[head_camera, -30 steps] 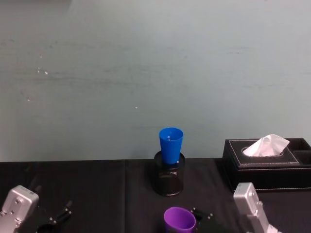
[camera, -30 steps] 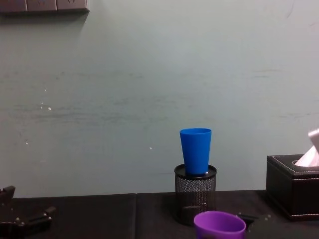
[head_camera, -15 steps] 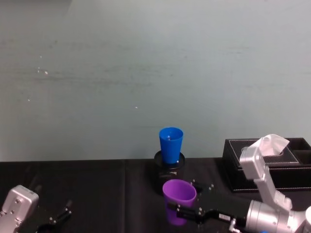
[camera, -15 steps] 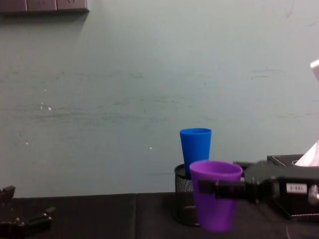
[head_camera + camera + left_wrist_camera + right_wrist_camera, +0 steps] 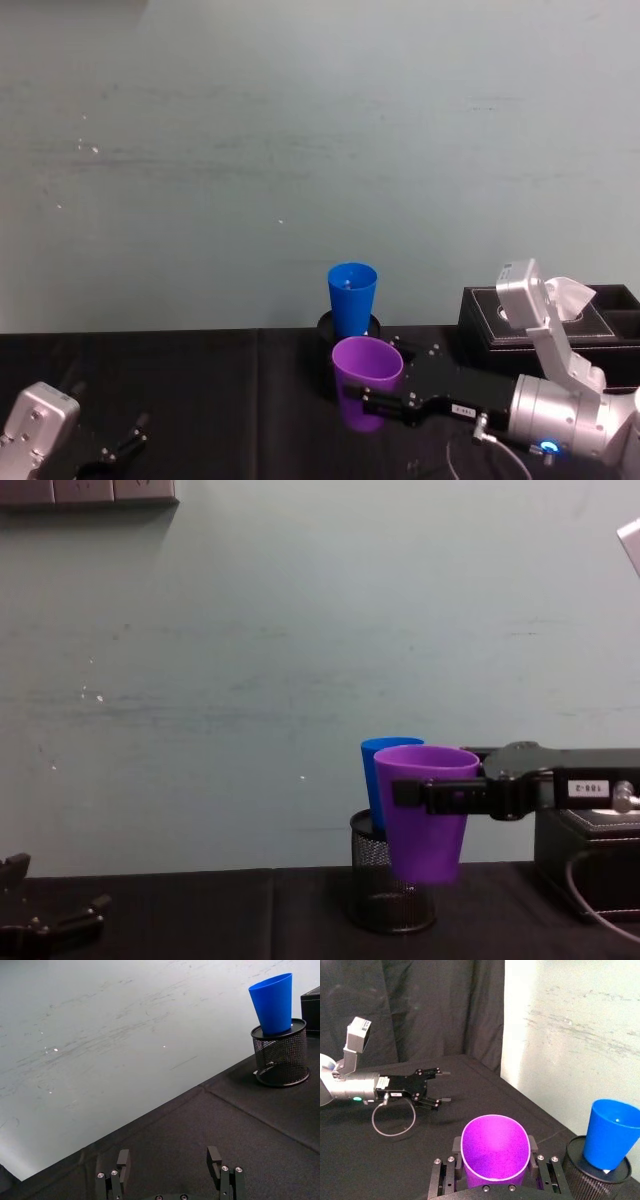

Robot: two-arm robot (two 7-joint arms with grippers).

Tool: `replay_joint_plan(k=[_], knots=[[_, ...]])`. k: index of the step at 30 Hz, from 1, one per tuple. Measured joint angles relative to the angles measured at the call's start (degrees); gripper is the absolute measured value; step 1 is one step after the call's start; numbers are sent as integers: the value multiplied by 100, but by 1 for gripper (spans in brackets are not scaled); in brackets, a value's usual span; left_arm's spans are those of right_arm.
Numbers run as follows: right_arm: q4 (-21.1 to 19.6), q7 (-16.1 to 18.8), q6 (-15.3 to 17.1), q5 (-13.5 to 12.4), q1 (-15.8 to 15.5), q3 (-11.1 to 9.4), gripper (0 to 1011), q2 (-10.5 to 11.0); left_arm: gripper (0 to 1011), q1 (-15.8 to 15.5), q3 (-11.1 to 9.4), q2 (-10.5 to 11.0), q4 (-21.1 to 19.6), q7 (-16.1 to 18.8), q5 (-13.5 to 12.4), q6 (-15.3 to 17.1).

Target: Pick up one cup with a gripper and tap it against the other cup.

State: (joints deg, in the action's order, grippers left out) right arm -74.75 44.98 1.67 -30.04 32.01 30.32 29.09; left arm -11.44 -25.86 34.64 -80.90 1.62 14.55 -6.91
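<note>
Over at the left, near the bench's front edge, the black left tool (image 5: 169, 1170) rests low over the black cloth-covered bench (image 5: 200, 400) with its two fingers (image 5: 122, 1160) spread apart and nothing between them. Farther along, around the middle of the bench, a black wire-mesh pen holder (image 5: 380, 900) stands close to the pale wall, and the bright blue tapered plastic tumbler (image 5: 272, 1002) sits upright on its closed top, with all of its height above the holder's rim. Just in front of that, on the robot's side, the purple tapered plastic tumbler (image 5: 366, 385) hangs upright clear of the bench, its rim a little lower than the blue tumbler's rim in the chest view. In the chest view it overlaps the blue tumbler, while the right wrist view shows a gap between the two, so they are near but apart. The black right tool (image 5: 425, 797) reaches in from the right, level, its fingers clamped on the purple tumbler's sides below the rim; a small white label (image 5: 588, 788) shows on it, and a blue light (image 5: 545, 447) glows on the silver arm behind. At the far right a black tissue box (image 5: 485, 310) with a white tissue sits on the bench.
</note>
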Motion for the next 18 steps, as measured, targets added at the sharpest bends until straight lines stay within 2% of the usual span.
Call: replay_joint_plan(k=[10,18], knots=[[457,-62,-98,-35,325,98,726,-167,1000,0,0,0,0,0,0,0],[1231,-46,-291,17,726,186,726,-496,1000,0,0,0,0,0,0,0]])
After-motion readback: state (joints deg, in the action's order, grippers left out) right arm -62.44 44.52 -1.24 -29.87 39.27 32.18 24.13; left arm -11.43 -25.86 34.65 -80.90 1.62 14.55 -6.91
